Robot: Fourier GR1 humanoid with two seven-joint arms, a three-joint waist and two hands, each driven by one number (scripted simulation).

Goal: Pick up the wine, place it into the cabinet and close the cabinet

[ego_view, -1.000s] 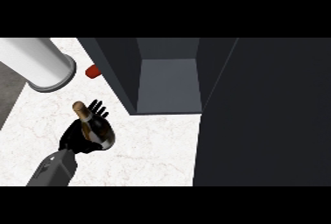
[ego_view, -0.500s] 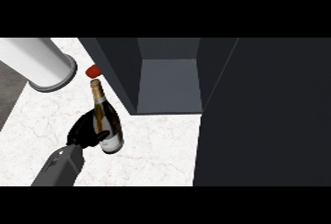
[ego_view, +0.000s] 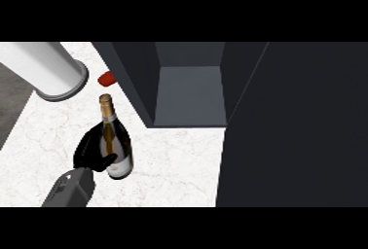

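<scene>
the left hand (ego_view: pixel 90 151), fingers curled round the wine bottle (ego_view: pixel 119 140), holds it over the marbled counter (ego_view: pixel 179 165) at the left of the scene, neck pointing far. a second ago the bottle was already in full view; now its full length still shows, suggesting the pick-up is done. just to the right the cabinet (ego_view: pixel 191 97) stands open, its dark door (ego_view: pixel 302 126) swung near. a white cylinder (ego_view: pixel 50 68) and a small red object (ego_view: pixel 106 78) sit far left. the carry inside likely comes next.
</scene>
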